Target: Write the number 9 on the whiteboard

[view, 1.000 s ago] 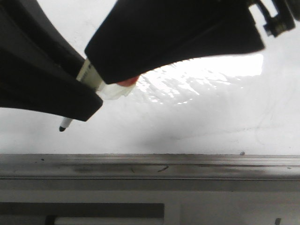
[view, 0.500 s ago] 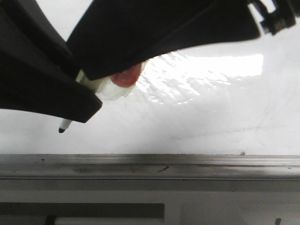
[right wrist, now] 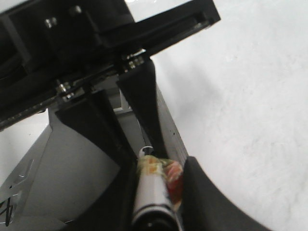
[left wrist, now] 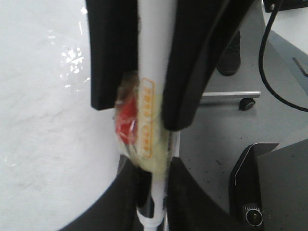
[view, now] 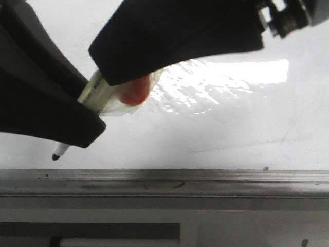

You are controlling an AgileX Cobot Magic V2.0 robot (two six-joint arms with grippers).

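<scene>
In the front view, the large glossy white whiteboard (view: 247,128) with its grey metal edge rail (view: 205,182) fills the background. No number 9 shows on it. A slim white marker pen with a black tip (view: 97,90) slants down-left, its tip just above the rail. Both black grippers close on its barrel: the right gripper lower, the left gripper higher, beside a red patch under clear tape (view: 134,92).

In the left wrist view, the left gripper (left wrist: 153,190) clamps the marker (left wrist: 151,86) near the red patch.

In the right wrist view, the right gripper (right wrist: 156,180) grips the marker (right wrist: 151,192).

The marker is probably light, stiff and smooth, liable to slip or twist, so a mid-barrel hold suits. The board looks rigid and slick.
</scene>
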